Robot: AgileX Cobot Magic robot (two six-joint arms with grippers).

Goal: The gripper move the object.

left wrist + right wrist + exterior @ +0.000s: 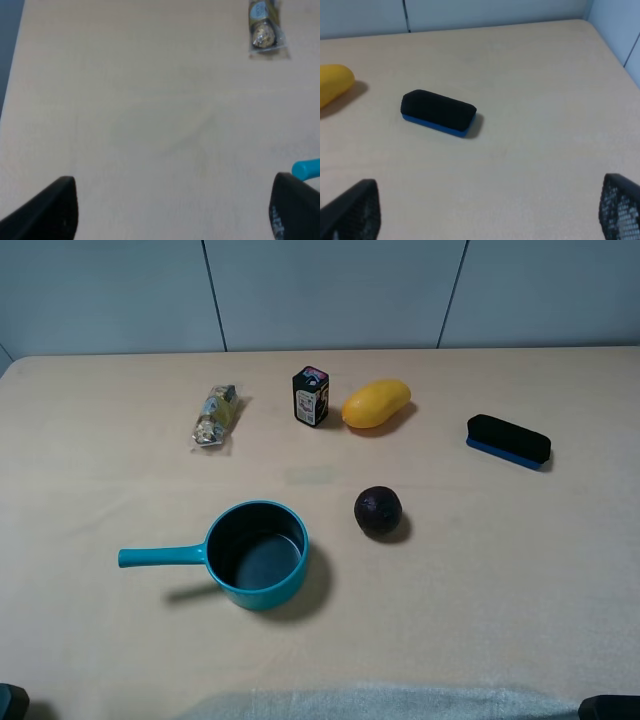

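The small black box with white marks and a pink-red top stands upright at the back middle of the table, just left of the yellow mango. It shows in neither wrist view. My left gripper is open and empty, its two dark fingertips wide apart over bare table at the front left. My right gripper is open and empty too, its fingertips wide apart at the front right, well short of the box. Only dark corners of the arms show at the bottom edge of the exterior high view.
A teal saucepan with its handle pointing left sits front centre. A dark avocado lies right of it. A crinkled yellow-silver wrapper lies back left. A black-and-blue eraser lies back right.
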